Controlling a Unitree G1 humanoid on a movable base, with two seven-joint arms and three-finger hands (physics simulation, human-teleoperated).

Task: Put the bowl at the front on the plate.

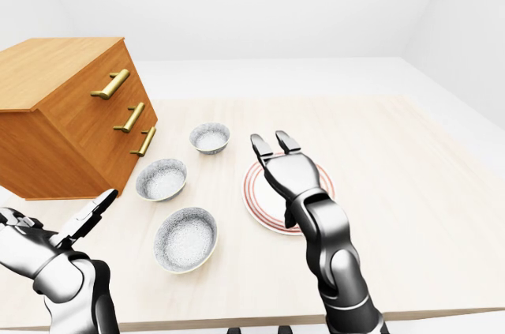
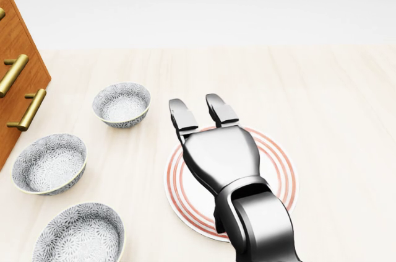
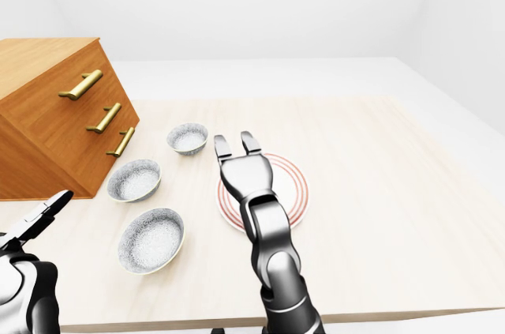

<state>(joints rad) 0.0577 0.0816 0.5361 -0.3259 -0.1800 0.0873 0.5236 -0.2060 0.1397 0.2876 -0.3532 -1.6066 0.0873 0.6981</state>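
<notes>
Three grey patterned bowls stand in a row on the pale wooden table. The nearest bowl lies at the bottom left of the head view, the middle bowl above it, and the far bowl higher still. A white plate with red rings sits to the right of the bowls. My right hand hovers palm down over the plate's left half, open and holding nothing. My left hand is at the bottom left of the left-eye view, open and empty, well apart from the bowls.
A wooden dresser with brass handles stands on the table to the left of the bowls. The table's near edge runs along the bottom of the eye views.
</notes>
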